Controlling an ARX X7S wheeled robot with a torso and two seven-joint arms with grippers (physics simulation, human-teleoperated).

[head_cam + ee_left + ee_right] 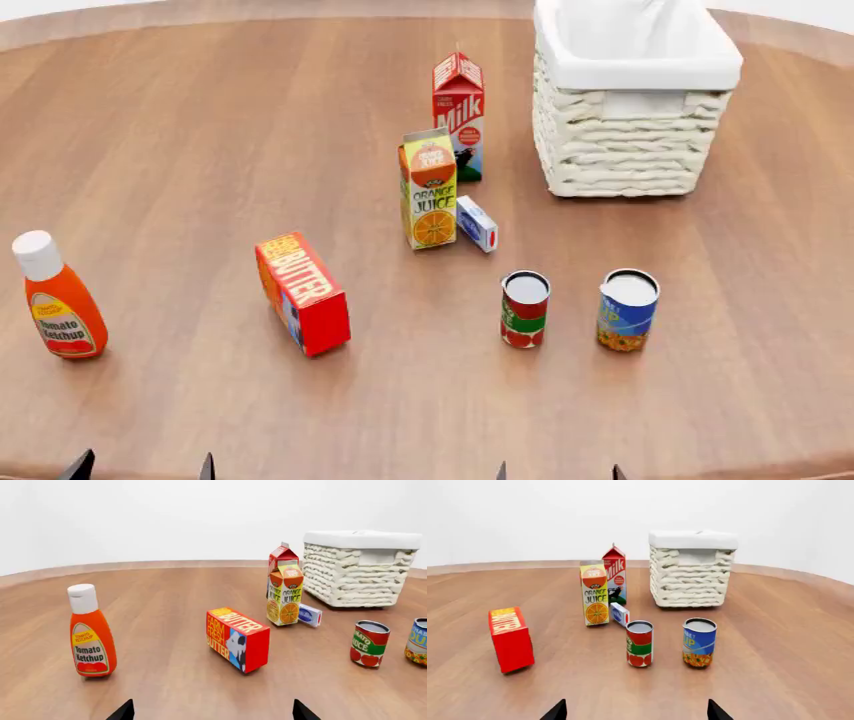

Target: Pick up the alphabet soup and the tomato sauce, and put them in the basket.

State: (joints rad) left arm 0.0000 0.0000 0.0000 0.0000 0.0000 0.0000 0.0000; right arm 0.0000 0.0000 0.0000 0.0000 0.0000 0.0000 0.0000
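Reaching forward with my right jaws (635, 711), which stand spread wide and empty like my left jaws (212, 711), I should come down over the alphabet soup (627, 310) from above and not bump the tomato sauce (525, 309) just beside it. Both cans stand upright on the surface (200, 130), long axis vertical and silver tops up, in front of the basket (627, 150), so I judge a squeeze across the round wall is best.
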